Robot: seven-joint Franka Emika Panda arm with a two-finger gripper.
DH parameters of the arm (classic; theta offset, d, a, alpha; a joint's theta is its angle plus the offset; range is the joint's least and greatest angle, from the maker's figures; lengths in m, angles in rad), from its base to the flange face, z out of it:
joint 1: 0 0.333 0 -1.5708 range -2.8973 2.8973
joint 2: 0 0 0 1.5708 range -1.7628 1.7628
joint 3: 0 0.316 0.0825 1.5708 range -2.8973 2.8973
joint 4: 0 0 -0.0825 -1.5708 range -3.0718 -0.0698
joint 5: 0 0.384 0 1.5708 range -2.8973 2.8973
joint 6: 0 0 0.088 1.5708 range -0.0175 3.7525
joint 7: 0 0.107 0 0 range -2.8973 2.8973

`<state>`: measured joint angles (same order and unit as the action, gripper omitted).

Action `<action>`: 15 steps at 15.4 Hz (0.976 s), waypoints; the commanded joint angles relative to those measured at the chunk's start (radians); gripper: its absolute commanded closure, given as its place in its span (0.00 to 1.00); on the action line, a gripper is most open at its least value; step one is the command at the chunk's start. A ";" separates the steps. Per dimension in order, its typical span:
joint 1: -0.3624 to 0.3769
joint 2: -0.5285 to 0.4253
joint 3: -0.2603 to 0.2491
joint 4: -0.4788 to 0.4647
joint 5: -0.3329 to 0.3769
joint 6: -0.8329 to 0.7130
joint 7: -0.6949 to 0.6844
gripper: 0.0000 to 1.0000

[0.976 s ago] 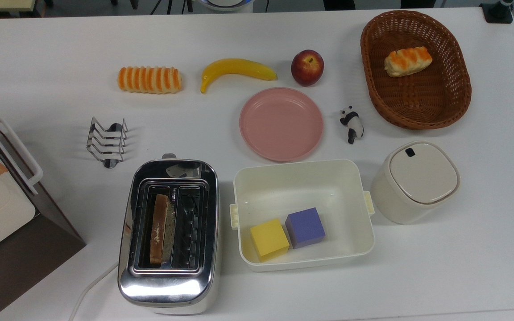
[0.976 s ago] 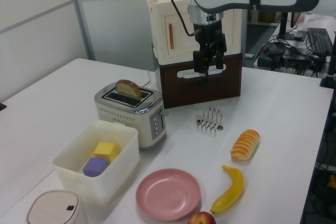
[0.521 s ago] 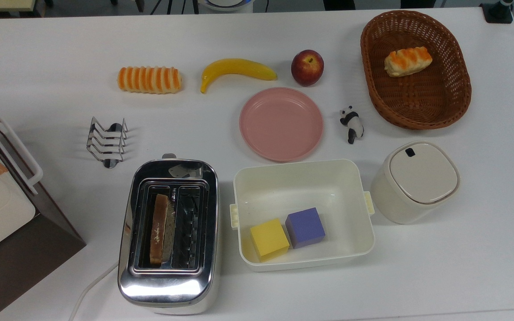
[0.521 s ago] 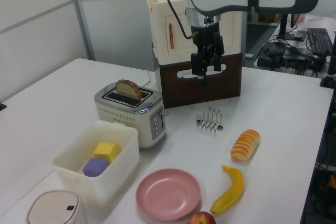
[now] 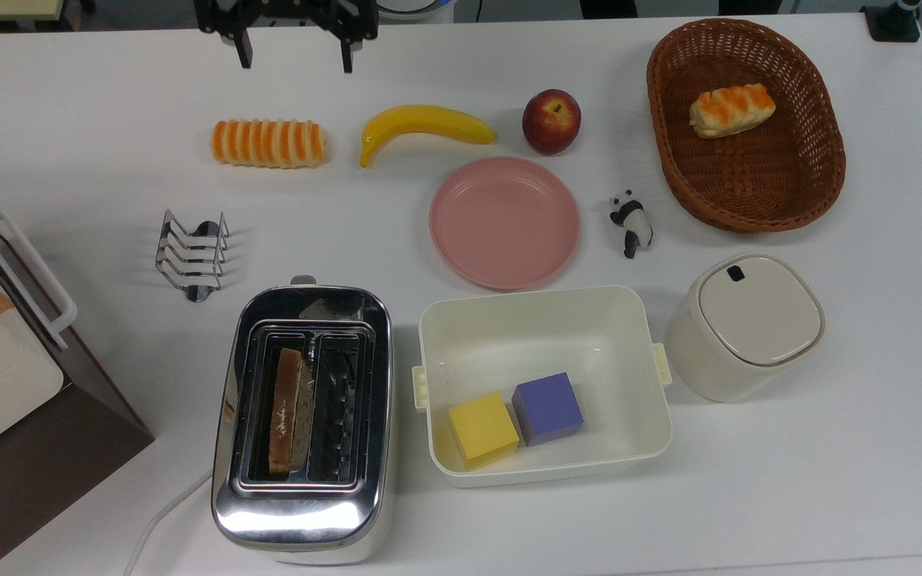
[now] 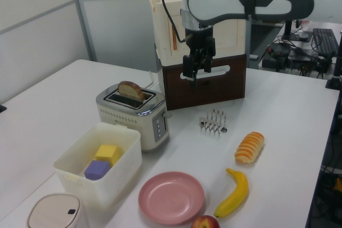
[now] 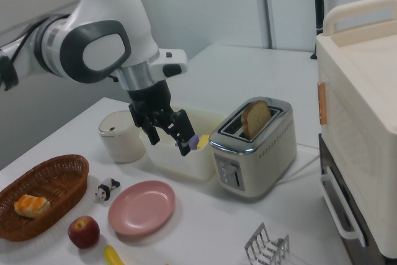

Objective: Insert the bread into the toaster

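The chrome toaster (image 5: 301,512) (image 6: 133,115) (image 7: 260,147) stands near the table's front edge in the top view, its white cord trailing off at the lower left. A brown bread slice (image 5: 285,408) (image 6: 131,89) (image 7: 255,118) stands on edge in its left slot as the top view shows it, the top sticking out above the slot. My gripper (image 5: 295,54) (image 6: 195,74) (image 7: 169,141) hangs open and empty high over the table, well apart from the toaster. In the top view it sits at the far edge, beyond the striped roll.
A wire toast rack (image 5: 193,254), striped roll (image 5: 269,143), banana (image 5: 425,124), apple (image 5: 551,121), pink plate (image 5: 505,222) and panda figure (image 5: 631,222) lie mid-table. Basket (image 5: 789,192) holds a roll. Cream tub (image 5: 541,320) holds two cubes. Lidded pot (image 5: 745,324); white oven on brown crate (image 6: 206,86).
My arm has swung toward the left view's left, still open and empty. The fingers have come into the top view at its upper edge. Bread and toaster have not moved.
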<state>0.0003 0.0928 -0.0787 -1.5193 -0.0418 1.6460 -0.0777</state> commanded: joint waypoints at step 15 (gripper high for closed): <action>0.003 0.016 -0.006 -0.007 0.010 0.026 -0.017 0.00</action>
<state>0.0021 0.1146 -0.0786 -1.5187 -0.0409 1.6603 -0.0777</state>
